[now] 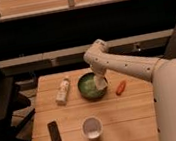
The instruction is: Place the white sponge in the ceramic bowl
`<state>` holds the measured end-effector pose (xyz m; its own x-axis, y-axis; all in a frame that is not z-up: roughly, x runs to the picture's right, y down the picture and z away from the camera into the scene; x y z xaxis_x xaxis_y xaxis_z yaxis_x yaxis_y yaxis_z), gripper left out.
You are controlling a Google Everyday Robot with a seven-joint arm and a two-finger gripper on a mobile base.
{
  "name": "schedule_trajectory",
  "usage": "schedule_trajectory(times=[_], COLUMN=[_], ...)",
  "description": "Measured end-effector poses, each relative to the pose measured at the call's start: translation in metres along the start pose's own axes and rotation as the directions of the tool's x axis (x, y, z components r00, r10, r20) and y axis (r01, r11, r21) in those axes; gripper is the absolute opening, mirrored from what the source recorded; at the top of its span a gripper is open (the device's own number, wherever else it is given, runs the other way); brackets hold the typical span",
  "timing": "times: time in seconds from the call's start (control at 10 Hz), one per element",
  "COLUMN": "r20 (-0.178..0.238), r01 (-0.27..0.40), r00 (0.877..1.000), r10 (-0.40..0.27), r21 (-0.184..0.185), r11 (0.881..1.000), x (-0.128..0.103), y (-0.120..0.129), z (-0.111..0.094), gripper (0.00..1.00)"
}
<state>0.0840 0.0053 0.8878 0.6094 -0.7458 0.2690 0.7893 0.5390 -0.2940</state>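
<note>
The gripper (101, 83) hangs over the right side of the bowl (86, 86), low over its pale green inside. Whether its fingers are spread or pressed together I cannot tell. A pale blur at the gripper's tip may be the white sponge (103, 86), but it cannot be separated from the fingers; no sponge lies anywhere else on the table (133, 108), so it is probably at the gripper or already inside the bowl.

The main risk, as I judge it, is position: the gripper sits near the bowl's right rim, so a sponge let go there could catch the edge and tip out toward the orange thing (120, 87) just right of the bowl. A light sponge could also cling to a finger.

Left of the bowl lies a white bottle (62, 90); its label cannot be read. In front of the bowl stands a white cup (92, 127), and to the front left lies a dark phone-like slab (54, 132), with no legible writing.
</note>
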Motion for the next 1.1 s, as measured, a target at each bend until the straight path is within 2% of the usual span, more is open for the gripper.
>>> schedule_trajectory(times=[0.2, 0.4, 0.9, 1.0, 1.1], r20=[0.0, 0.0, 0.001, 0.0, 0.0], r01=[0.003, 0.01, 0.022, 0.024, 0.027], r00=[1.0, 1.0, 1.0, 1.0, 1.0], r10=[-0.003, -0.01, -0.022, -0.024, -0.027], r21=[0.001, 0.002, 0.003, 0.003, 0.004], r11=[1.0, 1.0, 1.0, 1.0, 1.0], x=[0.001, 0.0015, 0.003, 0.0034, 0.0037], y=[-0.0006, -0.0022, -0.0045, -0.0051, -0.006], z=[0.0004, 0.0011, 0.0024, 0.0026, 0.0024], gripper=[0.13, 0.22, 0.22, 0.24, 0.31])
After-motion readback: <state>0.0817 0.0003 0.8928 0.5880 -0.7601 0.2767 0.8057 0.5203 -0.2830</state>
